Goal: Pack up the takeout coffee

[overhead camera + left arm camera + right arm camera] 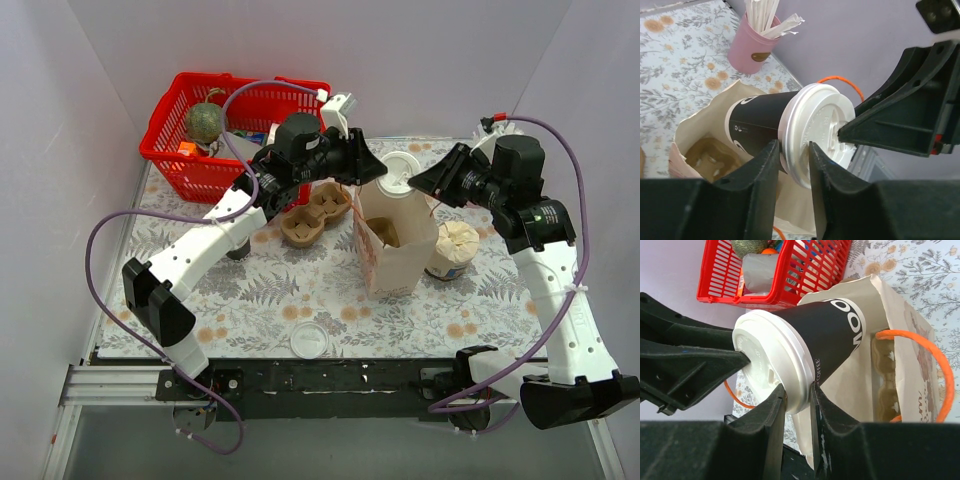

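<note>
White-lidded dark paper coffee cup (757,122) is being clamped by left end effector (791,150) and right end effector (796,392); rim contact is being shown by wrist views and top view.

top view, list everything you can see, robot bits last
paper coffee cup with plastic lid: one, black, white lid, above bag mouth
paper bag: one, cream, orange handles, centre
moulded cardboard cup carrier: one, brown, left of bag
plastic basket: one, red, far left corner
paper-topped tub: one, white, right of bag
loose plastic lid: one, white, near edge
left gripper, right gripper: two, black, each pinching the cup's lid rim
</note>
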Tool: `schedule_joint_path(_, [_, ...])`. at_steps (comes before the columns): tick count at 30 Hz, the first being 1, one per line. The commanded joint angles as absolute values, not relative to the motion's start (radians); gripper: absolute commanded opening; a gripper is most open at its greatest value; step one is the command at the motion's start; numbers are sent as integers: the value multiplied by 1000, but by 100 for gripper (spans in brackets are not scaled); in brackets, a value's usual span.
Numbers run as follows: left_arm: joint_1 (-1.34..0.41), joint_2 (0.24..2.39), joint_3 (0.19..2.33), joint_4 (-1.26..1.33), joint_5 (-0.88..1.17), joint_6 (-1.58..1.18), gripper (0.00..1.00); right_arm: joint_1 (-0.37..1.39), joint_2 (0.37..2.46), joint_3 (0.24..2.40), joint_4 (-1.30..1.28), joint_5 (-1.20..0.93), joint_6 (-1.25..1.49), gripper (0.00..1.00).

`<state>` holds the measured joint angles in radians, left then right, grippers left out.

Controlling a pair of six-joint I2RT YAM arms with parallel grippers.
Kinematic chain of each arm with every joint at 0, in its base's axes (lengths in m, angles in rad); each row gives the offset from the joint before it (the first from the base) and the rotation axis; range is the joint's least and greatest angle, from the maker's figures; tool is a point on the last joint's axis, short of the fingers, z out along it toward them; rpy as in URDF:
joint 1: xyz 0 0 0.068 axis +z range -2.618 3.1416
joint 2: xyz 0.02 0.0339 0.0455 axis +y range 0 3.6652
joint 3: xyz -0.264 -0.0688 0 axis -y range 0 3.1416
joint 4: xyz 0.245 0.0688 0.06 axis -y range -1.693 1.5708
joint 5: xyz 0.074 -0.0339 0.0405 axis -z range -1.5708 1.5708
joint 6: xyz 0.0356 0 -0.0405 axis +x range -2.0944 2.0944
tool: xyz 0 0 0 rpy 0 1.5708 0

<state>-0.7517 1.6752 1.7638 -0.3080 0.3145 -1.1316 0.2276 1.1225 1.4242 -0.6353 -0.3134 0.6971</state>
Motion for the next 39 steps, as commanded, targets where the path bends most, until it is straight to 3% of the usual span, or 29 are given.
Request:
schedule_joint_path(1, [-761, 1663, 1773, -310, 354, -1209, 21, 233, 1101, 1419, -568, -376, 681, 10])
schedule_joint_path(4, [-761, 1667, 1773, -311, 360, -1218, 0, 233, 1100, 1401, -546, -393, 684, 13])
schedule_joint_path(9, [-761, 1658, 1758, -304, 338, -1212, 0, 233, 1094, 1391, -528, -410, 683, 17])
schedule_joint_path(12, [-761, 1643, 1743, -295, 298, -1216, 0, 232, 1088, 1391, -531, -407, 683, 29])
schedule_joint_path(16, [-761, 1632, 1732, -291, 207, -1250, 0, 233, 1071, 1384, -526, -390, 675, 54])
schedule_joint_path(21, [-759, 1621, 1727, -293, 181, -1284, 0, 232, 1048, 1362, -509, -354, 658, 68])
schedule_joint_path(24, [-749, 1626, 1741, -310, 159, -1292, 0, 230, 1028, 1353, -485, -333, 585, 91])
schedule_joint_path(29, [-712, 1647, 1778, -351, 213, -1313, 0, 230, 908, 1277, -312, -253, 430, 98])
schedule_joint_path(31, [-698, 1651, 1787, -356, 242, -1305, 0, 229, 849, 1195, -197, -302, 301, 98])
schedule_joint_path(33, [-683, 1667, 1828, -377, 296, -1286, 0, 230, 835, 1174, -56, -492, 140, 97])
schedule_joint_path(34, [-678, 1674, 1844, -409, 311, -1278, 0, 230, 841, 1177, -39, -577, -96, 94])
schedule_joint_path(36, [-664, 1692, 1888, -452, 353, -1266, 0, 229, 847, 1189, -111, -837, -391, 93])
schedule_joint_path(38, [-654, 1716, 1908, -472, 382, -1266, 0, 232, 854, 1203, -173, -935, -721, 95])
schedule_joint_path(39, [-647, 1723, 1916, -488, 399, -1273, 0, 232, 864, 1224, -337, -957, -852, 96])
